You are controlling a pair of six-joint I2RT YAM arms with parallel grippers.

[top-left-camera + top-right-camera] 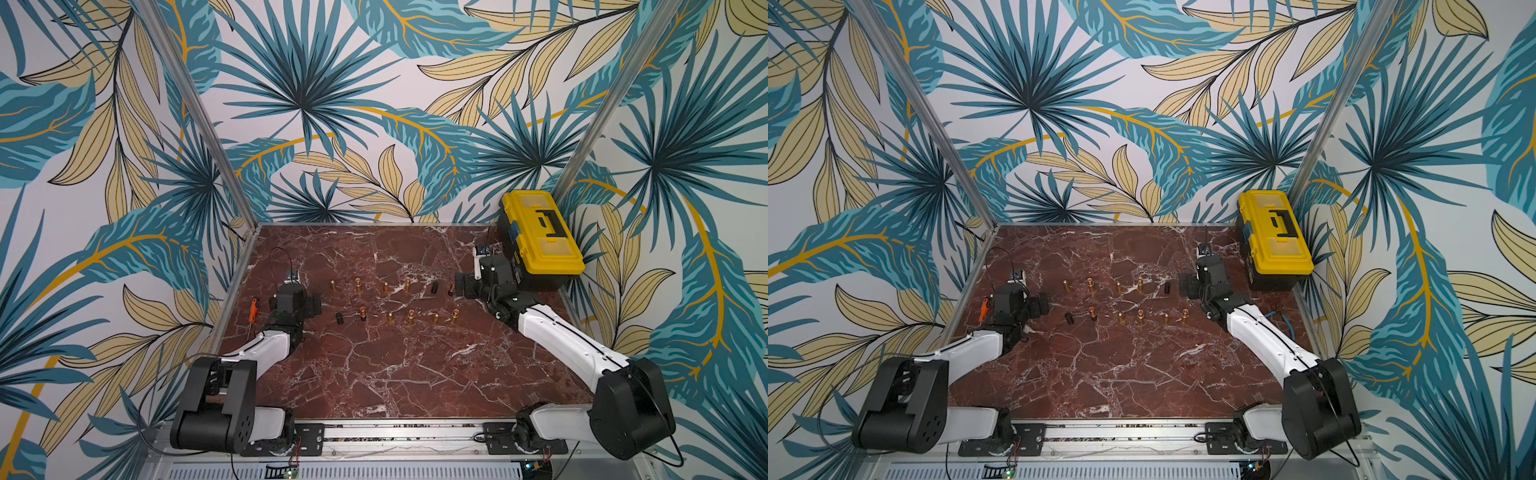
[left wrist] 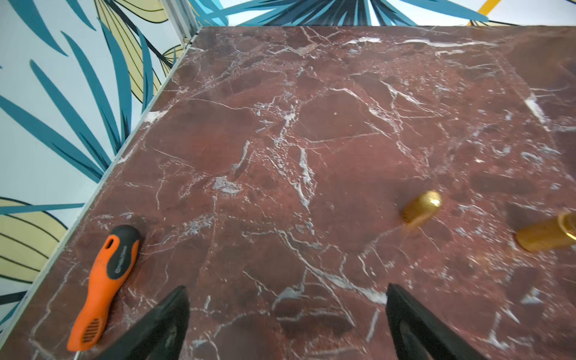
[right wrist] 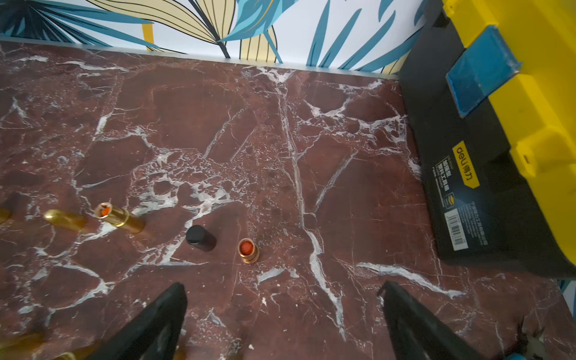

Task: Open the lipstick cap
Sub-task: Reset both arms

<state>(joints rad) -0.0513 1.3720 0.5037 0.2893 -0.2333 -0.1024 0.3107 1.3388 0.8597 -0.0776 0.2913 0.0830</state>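
Wrist views — left hand [image 2: 286, 287] and right hand [image 3: 282, 284] spread wide — lipstick [image 3: 248, 250] uncapped.

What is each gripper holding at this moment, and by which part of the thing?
Nothing is held. The left gripper and the right gripper both stand open; only the marble table shows between their jaws.

Robot test cell — leaf-print walls [image 1: 311, 104], aluminium frame [image 1: 198, 112], marble tabletop [image 1: 374, 365]

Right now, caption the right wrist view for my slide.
Open right gripper over marble table, facing uncapped lipstick and black cap.
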